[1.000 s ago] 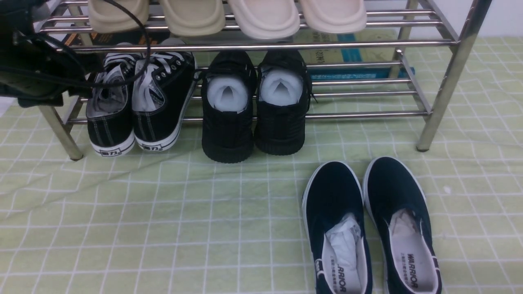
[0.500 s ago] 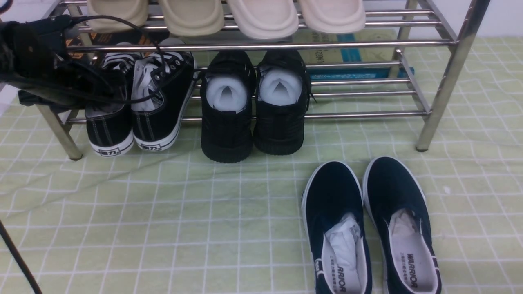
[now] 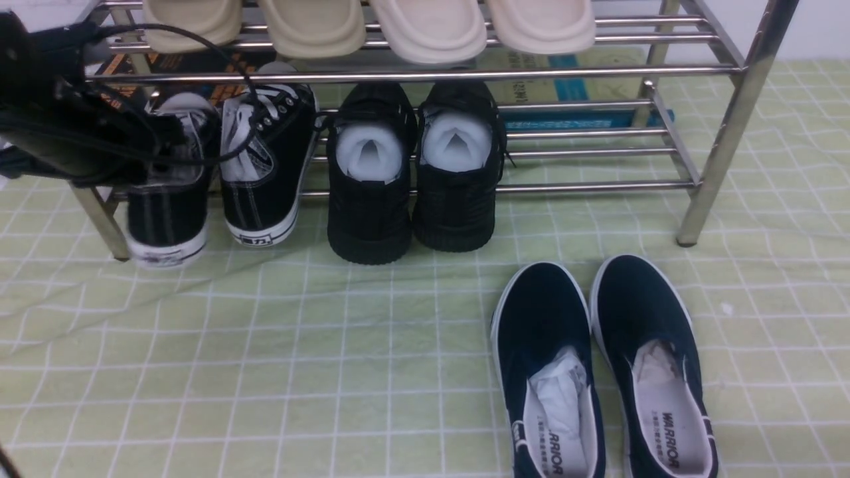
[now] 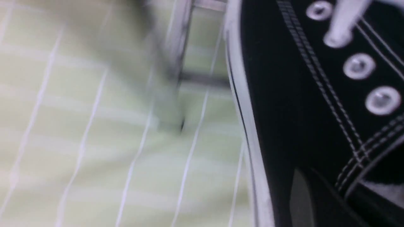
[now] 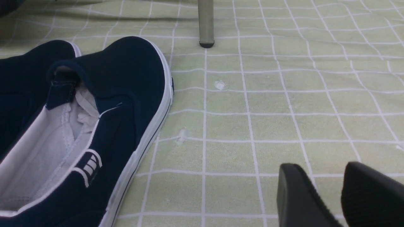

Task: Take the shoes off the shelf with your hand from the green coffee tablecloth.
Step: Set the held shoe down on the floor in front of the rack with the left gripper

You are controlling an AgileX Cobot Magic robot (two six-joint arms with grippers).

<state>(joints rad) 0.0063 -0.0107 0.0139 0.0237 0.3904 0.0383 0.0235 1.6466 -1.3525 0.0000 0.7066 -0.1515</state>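
Note:
The shoes are black canvas lace-ups with white laces and soles, at the left end of the steel shelf's [image 3: 724,126] lower tier. My left gripper [image 3: 176,133], black with loose cables, is shut on the collar of the left shoe [image 3: 166,219], whose heel hangs out over the green coffee tablecloth [image 3: 299,345]. The right shoe [image 3: 265,192] stays on the bars. The left wrist view is blurred and shows that shoe's side and eyelets [image 4: 300,94]. My right gripper [image 5: 318,168] hovers open over bare cloth, holding nothing.
All-black knit sneakers [image 3: 412,192] stuffed with white paper sit beside the canvas pair. Navy slip-ons [image 3: 597,372] lie on the cloth at front right. Beige slippers [image 3: 425,26] fill the top tier. A shelf leg [image 5: 205,23] stands ahead of my right gripper.
My left gripper has closed on the left canvas shoe and drawn it forward and leftward, away from its partner. Everything else is unmoved.

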